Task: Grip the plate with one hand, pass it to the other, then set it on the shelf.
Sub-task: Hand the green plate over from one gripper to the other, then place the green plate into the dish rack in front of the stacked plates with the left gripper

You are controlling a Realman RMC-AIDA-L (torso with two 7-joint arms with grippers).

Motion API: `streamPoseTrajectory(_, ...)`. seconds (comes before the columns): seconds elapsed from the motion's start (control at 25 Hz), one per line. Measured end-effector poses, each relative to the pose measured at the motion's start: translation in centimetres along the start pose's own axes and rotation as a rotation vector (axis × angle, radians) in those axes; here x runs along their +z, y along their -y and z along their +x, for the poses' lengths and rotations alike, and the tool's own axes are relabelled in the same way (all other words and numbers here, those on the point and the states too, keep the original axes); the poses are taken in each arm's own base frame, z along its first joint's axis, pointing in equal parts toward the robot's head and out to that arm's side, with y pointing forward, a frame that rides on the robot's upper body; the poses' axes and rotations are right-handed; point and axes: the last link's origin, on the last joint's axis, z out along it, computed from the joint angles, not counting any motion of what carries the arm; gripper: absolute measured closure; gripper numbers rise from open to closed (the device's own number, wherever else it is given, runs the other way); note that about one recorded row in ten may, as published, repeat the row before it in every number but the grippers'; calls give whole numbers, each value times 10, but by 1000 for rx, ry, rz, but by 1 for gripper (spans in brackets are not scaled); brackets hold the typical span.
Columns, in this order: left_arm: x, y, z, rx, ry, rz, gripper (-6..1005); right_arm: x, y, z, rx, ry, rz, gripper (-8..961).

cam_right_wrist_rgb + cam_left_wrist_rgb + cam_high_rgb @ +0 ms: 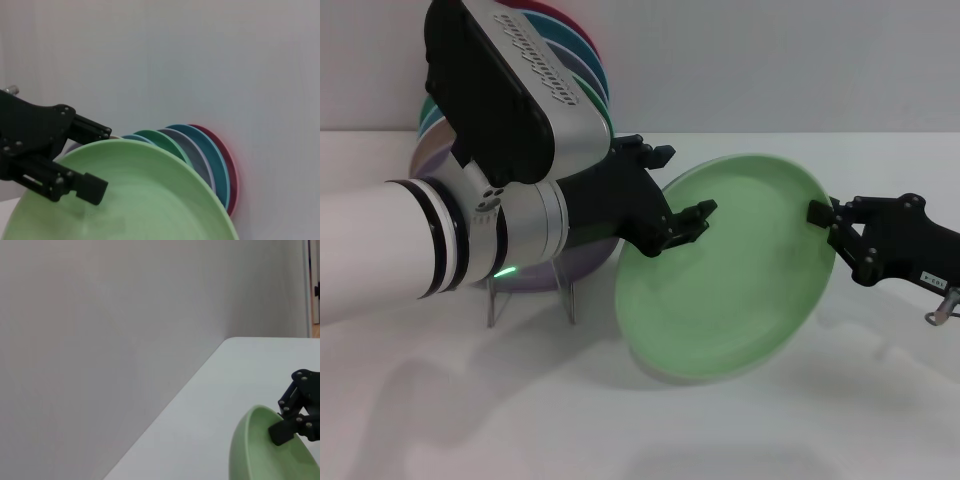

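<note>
Pale green plate (730,270) tilted, held in air above counter (880,400) middle. Left gripper (682,222) open beside one rim edge, right gripper (828,222) pinching opposite edge. Shelf (535,290) near counter's back left.

The round pale mint-green plate (730,275) looks like smooth matte plastic, the black two-fingered left gripper (672,205) and right gripper (830,222) dull hard plastic, the silver arm casing (535,75) brushed metal, the silver rack (530,295) thin metal wire.
</note>
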Motion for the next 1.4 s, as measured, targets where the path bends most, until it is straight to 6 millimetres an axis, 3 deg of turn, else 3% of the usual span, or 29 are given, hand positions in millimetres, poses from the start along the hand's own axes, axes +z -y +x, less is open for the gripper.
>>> streamPoseTrajectory(0.08,-1,0,0,10,-1,3,282,0,-1,0,4,1,-1,930)
streamPoseTrajectory(0.52,0,-5,-1,89,-8,3,516,-1,-4,-2,19,16,-27,925)
streamPoseTrajectory(0.64,0,-6,0,102,-13,6,756,-2,-7,-1,24,20,-39,921)
streamPoseTrajectory(0.84,1,-7,3,121,-32,13,938,-4,-13,-1,37,41,-72,914)
streamPoseTrajectory(1.04,-3,-7,6,132,-72,54,930,-13,-18,0,112,115,-56,780)
streamPoseTrajectory(1.16,-6,-5,8,149,-111,110,924,-33,-18,0,181,206,-22,670)
streamPoseTrajectory(1.2,-9,-5,9,172,-143,156,923,-44,-18,1,210,250,5,631)
streamPoseTrajectory(1.24,-12,-5,11,200,-172,202,921,-69,-18,4,258,354,84,592)
streamPoseTrajectory(1.28,-14,-5,12,232,-198,251,919,-69,-18,4,258,354,84,554)
streamPoseTrajectory(1.4,-18,-8,15,333,-287,435,914,-104,-16,10,287,474,238,490)
